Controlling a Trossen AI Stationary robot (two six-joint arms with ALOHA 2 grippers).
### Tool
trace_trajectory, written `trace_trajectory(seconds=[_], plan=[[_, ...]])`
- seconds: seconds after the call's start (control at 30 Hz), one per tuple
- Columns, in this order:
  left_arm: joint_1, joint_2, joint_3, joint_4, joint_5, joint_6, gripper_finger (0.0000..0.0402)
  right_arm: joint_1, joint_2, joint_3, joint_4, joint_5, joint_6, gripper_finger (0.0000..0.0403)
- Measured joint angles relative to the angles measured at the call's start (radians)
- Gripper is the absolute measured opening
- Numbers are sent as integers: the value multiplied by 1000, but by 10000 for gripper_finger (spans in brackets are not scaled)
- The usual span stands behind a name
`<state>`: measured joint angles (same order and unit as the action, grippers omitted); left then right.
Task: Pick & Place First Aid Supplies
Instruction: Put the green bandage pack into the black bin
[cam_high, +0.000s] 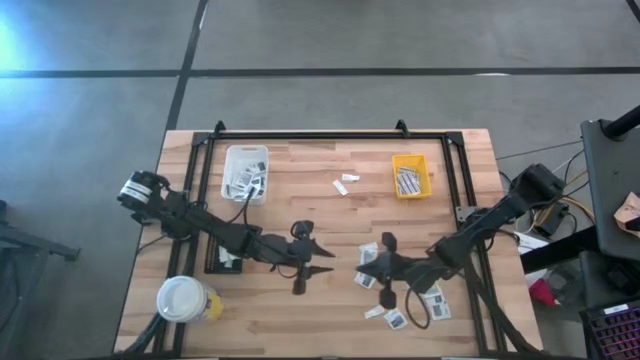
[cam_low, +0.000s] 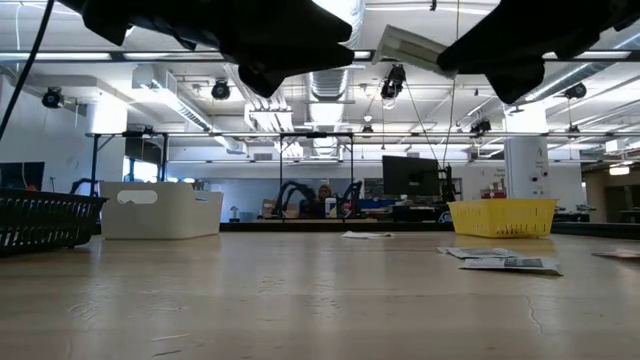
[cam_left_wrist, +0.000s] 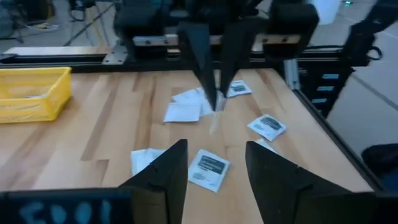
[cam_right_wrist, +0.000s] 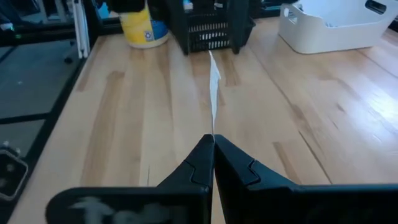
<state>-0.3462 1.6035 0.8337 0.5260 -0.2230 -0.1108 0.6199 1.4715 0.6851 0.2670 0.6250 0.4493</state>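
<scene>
Lower centre of the high view, over the pale wooden tabletop (cam_high: 300, 190): both arms reach inward and their grippers face each other across a short gap.

The right gripper (cam_right_wrist: 213, 155) is pinched fully shut on the edge of 1 thin flat white packet (cam_right_wrist: 214, 87), held edge-on and clear of the table. The left wrist view shows the same packet hanging from those closed dark fingers (cam_left_wrist: 211, 56).

The left gripper (cam_left_wrist: 216, 165) stands with its 2 fingers partly apart and nothing between them; 1 white packet with a dark grey printed patch (cam_left_wrist: 209, 170) lies on the wood below.

Step in hand, by judgement: a hand-over of the pinched packet. It is not yet in any tray.

More packets lie scattered on the table at lower right of the high view (cam_high: 425, 300), and 2 small white pieces (cam_high: 345, 183) sit near top centre. The white plastic bin (cam_high: 245, 172), at upper left, and the small yellow tray (cam_high: 410, 175), at upper right, already hold some.

Next move calls for keeping the thin packet pinched until the left gripper closes on it, then releasing it from the right.

Pose: the left arm stretches from the table's left edge, the right from its right edge, both angled down toward the middle.
</scene>
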Motion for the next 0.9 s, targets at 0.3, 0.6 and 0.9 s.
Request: trace_trajectory(seconds=[0.3, 0.6, 0.9], plan=[[0, 0, -1, -2, 2, -2, 154, -31, 39, 52, 3, -5, -7, 8], [0, 0, -2, -1, -1, -2, 154, -51, 86, 86, 9, -34, -4, 8], [0, 0, -3, 5, 1, -26, 145, -75, 115, 113, 40, -31, -4, 8]])
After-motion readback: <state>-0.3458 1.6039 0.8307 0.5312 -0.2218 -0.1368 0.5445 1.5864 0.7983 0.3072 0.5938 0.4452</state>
